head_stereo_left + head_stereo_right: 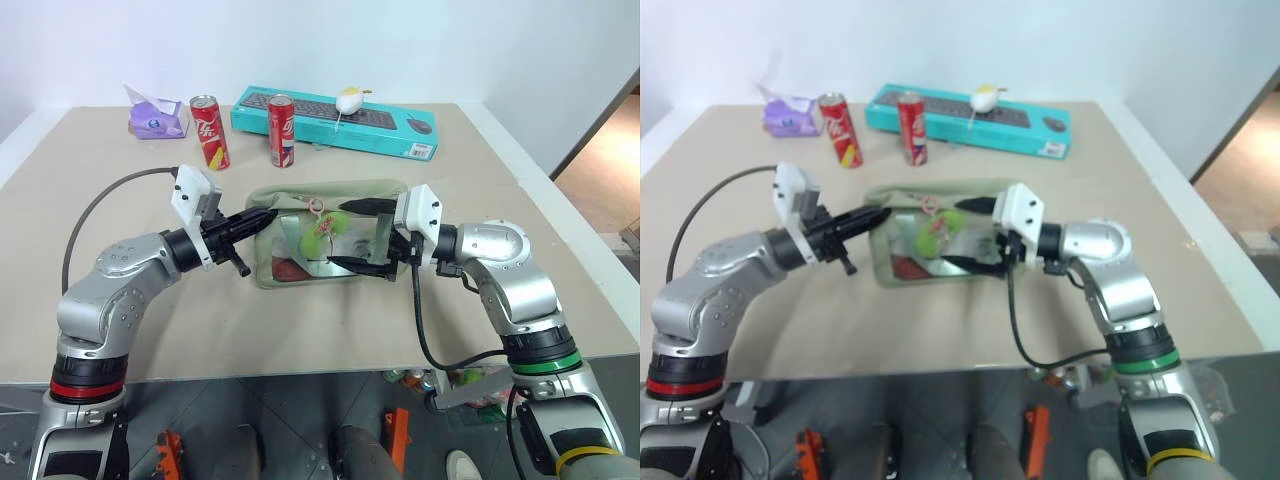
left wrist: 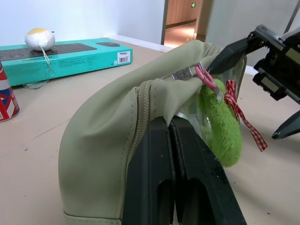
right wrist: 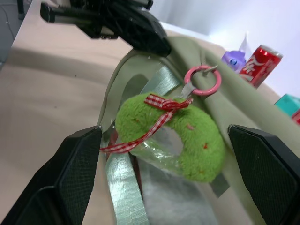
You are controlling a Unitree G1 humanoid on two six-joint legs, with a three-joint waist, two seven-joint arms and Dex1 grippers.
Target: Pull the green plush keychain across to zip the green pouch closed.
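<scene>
The green pouch lies in the middle of the table, its clear window facing up. My left gripper is shut on the pouch's left end, where the fabric bunches over the black fingers. The green plush keychain, a fuzzy ring with a red checked ribbon, hangs from a pink ring on the zipper pull. It rests over the window. My right gripper is open at the pouch's right side, with one finger on either side of the keychain and apart from it.
Two red soda cans stand behind the pouch. A teal keyboard box with a white-and-yellow plush toy on it lies along the back. A purple tissue pack sits at the back left. The table's front edge is close.
</scene>
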